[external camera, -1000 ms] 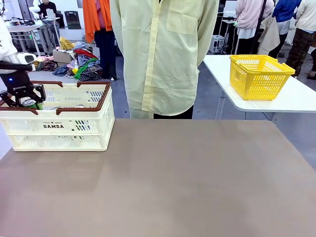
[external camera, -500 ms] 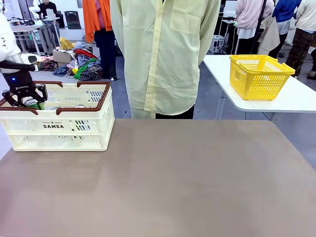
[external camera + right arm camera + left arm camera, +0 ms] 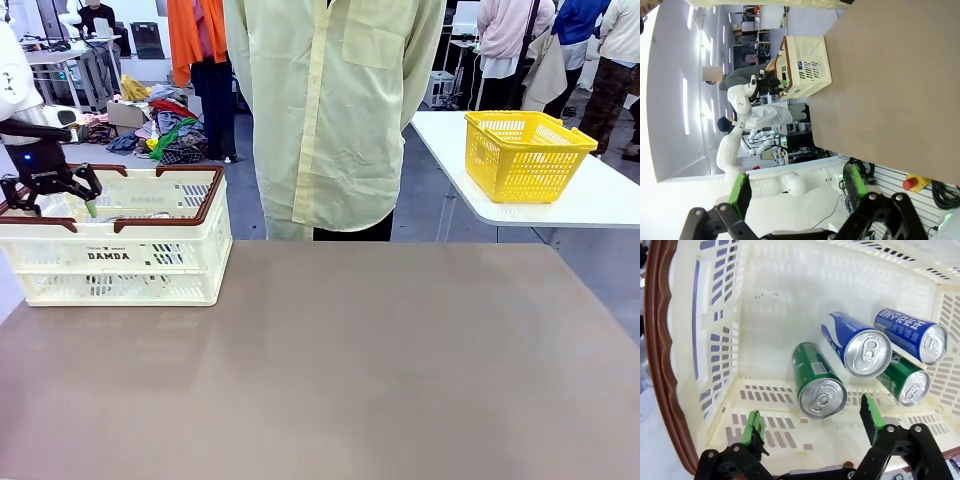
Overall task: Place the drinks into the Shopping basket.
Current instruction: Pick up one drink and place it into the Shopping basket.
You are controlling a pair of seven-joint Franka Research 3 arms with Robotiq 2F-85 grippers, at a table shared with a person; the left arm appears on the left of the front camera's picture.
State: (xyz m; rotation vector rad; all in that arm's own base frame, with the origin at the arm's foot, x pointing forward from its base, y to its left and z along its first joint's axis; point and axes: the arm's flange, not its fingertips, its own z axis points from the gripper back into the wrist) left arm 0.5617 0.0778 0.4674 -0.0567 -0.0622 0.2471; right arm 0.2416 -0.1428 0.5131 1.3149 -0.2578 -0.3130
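My left gripper point(image 3: 812, 422) hangs spread, empty, over the cream slatted plastic Shopping basket point(image 3: 715, 340); four slim metal drinks point(image 3: 820, 380) inside. Right gripper point(image 3: 797, 192) spread too. Placing looks done; next I retract.

Hidden and cut-off parts

From the front, the crate point(image 3: 120, 250) wall hides the cans lying inside it, and its left end runs past the picture's edge. In the left wrist view, one green can point(image 3: 902, 381) lies mostly under the blue cans point(image 3: 860, 345), only its top end showing. The left gripper point(image 3: 50, 190) has its lower fingertips behind the crate's rim. The person point(image 3: 335, 110) is cut off above the chest.
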